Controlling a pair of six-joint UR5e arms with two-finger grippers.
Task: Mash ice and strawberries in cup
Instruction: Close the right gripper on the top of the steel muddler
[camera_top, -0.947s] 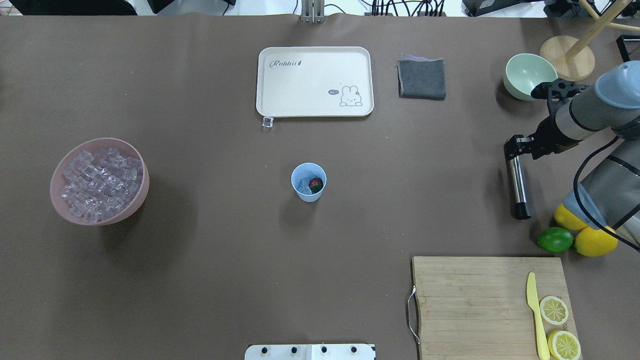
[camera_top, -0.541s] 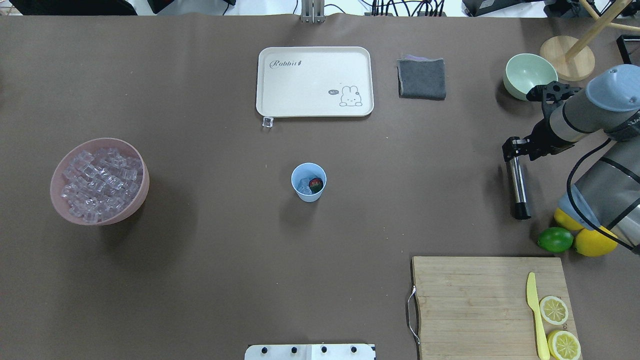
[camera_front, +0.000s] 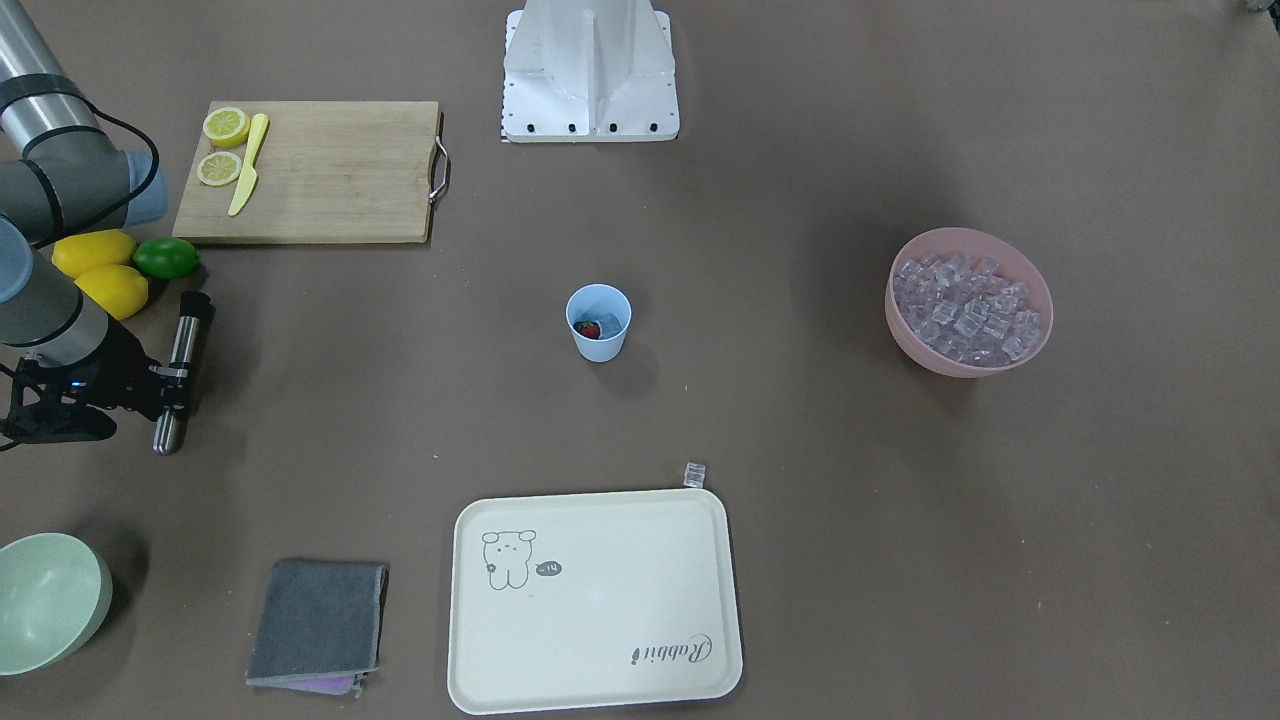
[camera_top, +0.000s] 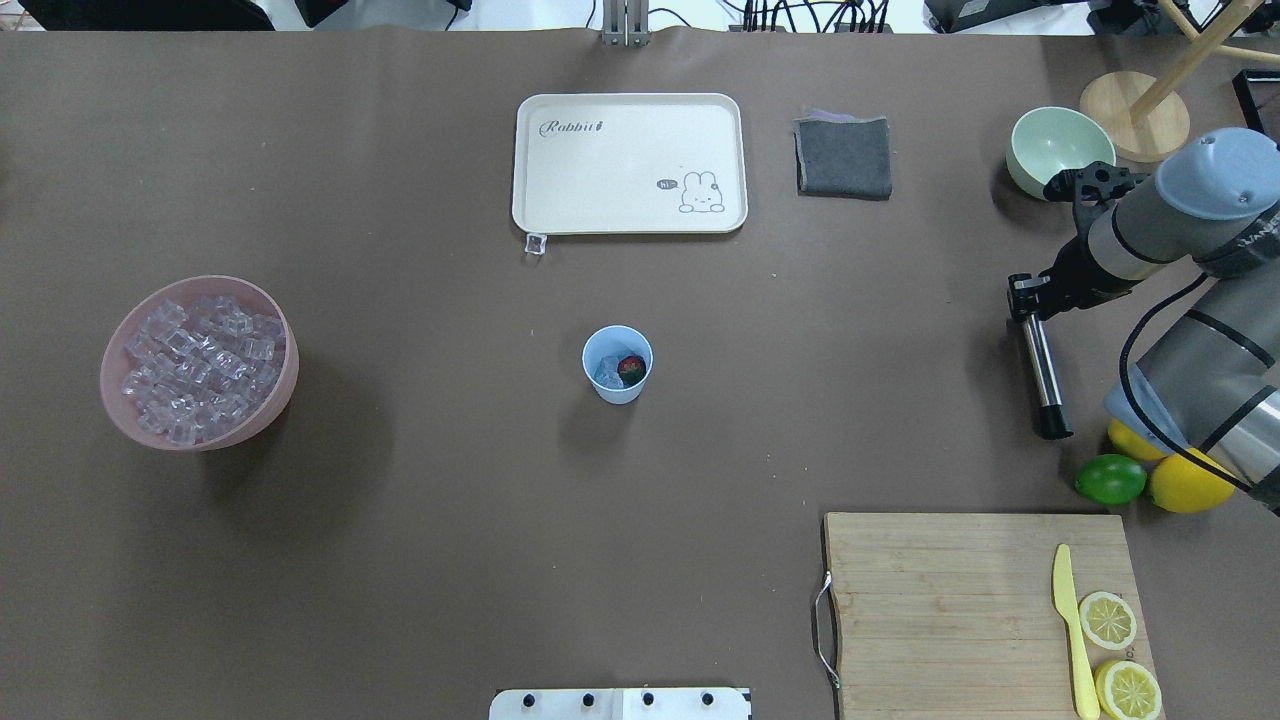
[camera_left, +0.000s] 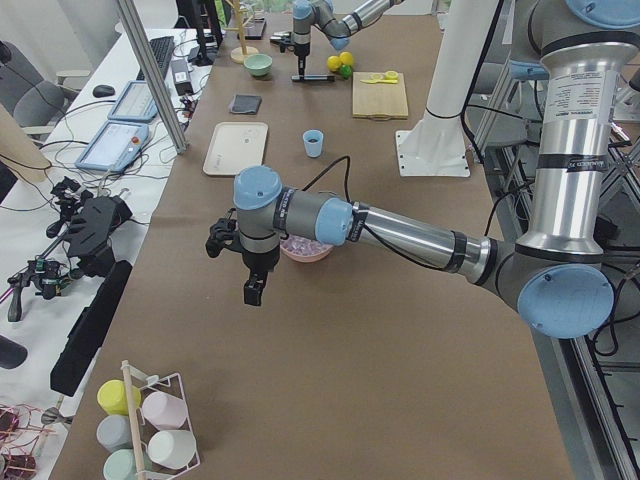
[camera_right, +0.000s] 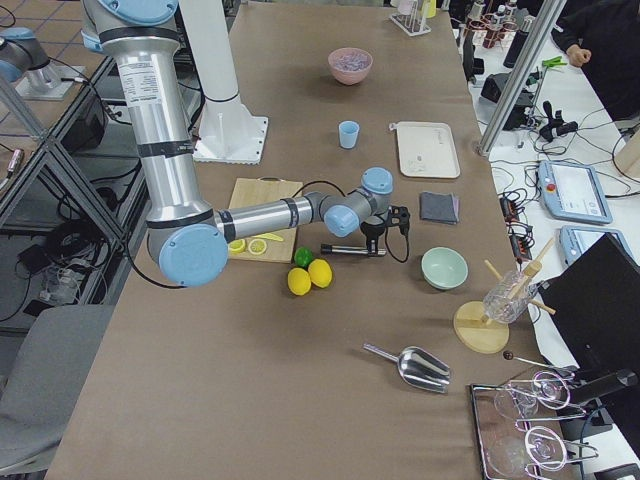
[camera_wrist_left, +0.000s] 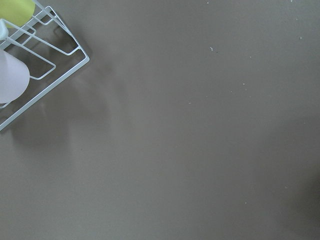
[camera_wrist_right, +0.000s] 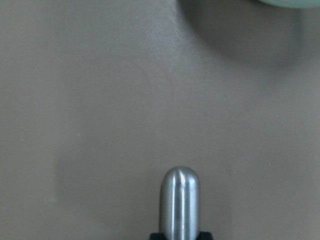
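The light blue cup (camera_top: 617, 365) stands mid-table, also in the front view (camera_front: 598, 322). Inside it are a red strawberry (camera_top: 631, 369) and clear ice (camera_top: 606, 373). More ice cubes fill the pink bowl (camera_top: 198, 362) at the left, and one loose cube (camera_top: 536, 244) lies by the tray. My right gripper (camera_top: 1022, 297) is shut around the middle of a steel muddler (camera_top: 1040, 375), far right of the cup; its rounded end shows in the right wrist view (camera_wrist_right: 179, 197). My left gripper (camera_left: 253, 290) shows only in the exterior left view; I cannot tell its state.
A cream tray (camera_top: 630, 165), grey cloth (camera_top: 844, 157) and mint bowl (camera_top: 1055, 150) sit along the far side. A cutting board (camera_top: 940, 610) holds lemon halves and a yellow knife (camera_top: 1070, 630). A lime (camera_top: 1110, 479) and lemons (camera_top: 1188, 483) lie beside the right arm.
The right wrist has lowered a little. The muddler's black end has swung slightly to the right. The cup and bowl have not moved.
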